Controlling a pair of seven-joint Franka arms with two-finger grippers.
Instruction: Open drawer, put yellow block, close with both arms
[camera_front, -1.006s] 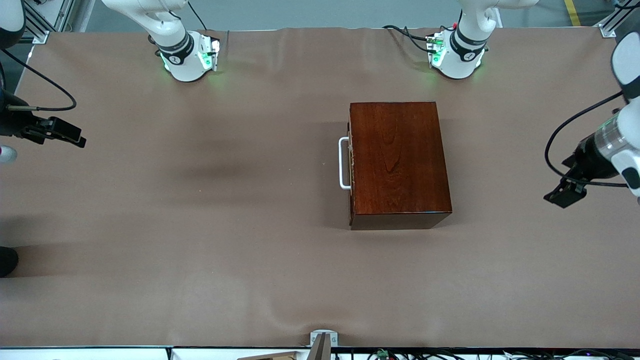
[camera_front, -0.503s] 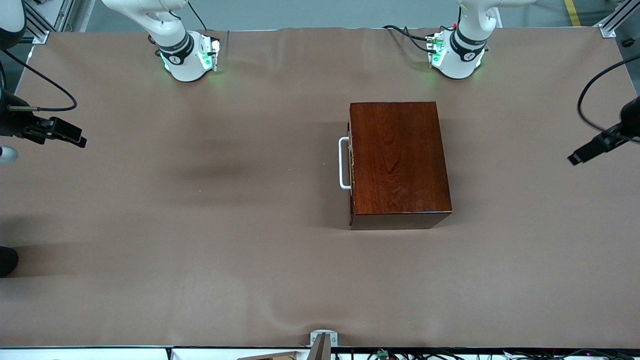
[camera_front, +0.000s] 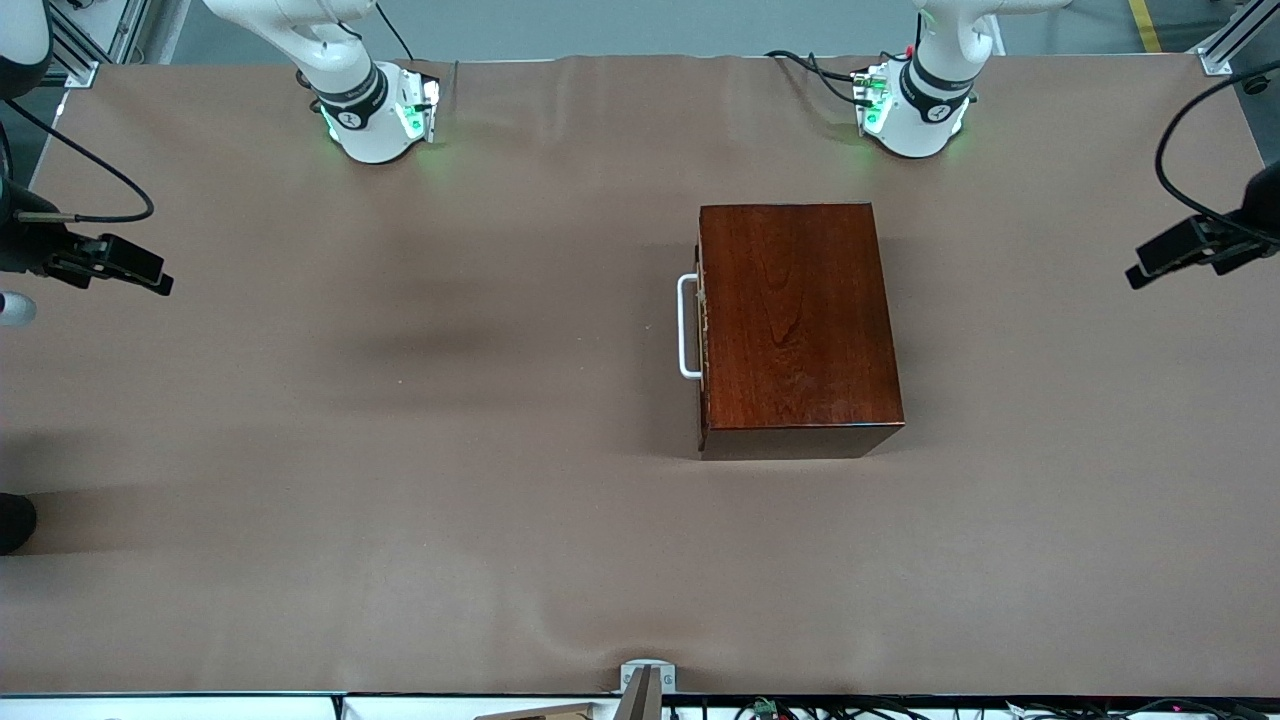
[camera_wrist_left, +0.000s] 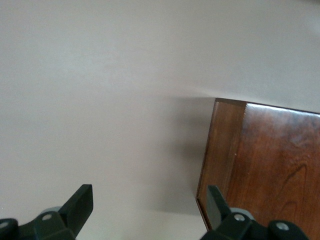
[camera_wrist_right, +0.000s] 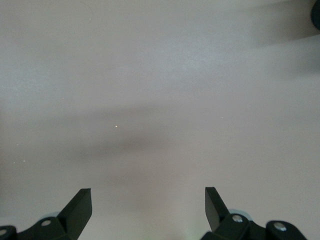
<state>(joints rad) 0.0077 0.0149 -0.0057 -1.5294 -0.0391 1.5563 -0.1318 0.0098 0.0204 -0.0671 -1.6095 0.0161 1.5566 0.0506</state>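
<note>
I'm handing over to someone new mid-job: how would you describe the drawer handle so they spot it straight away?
Find the glossy reddish-brown wooden box standing on the brown table, nearer the left arm's end. The drawer is shut, on the box's face toward the right arm's end. Its handle is a thin white U-shaped bar standing off that face, the only white thing on the box.

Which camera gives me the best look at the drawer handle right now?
The front view: the white handle shows whole on the shut drawer, facing the right arm's end. The left wrist view shows only a corner of the wooden box, no handle. The right wrist view shows bare table.
</note>
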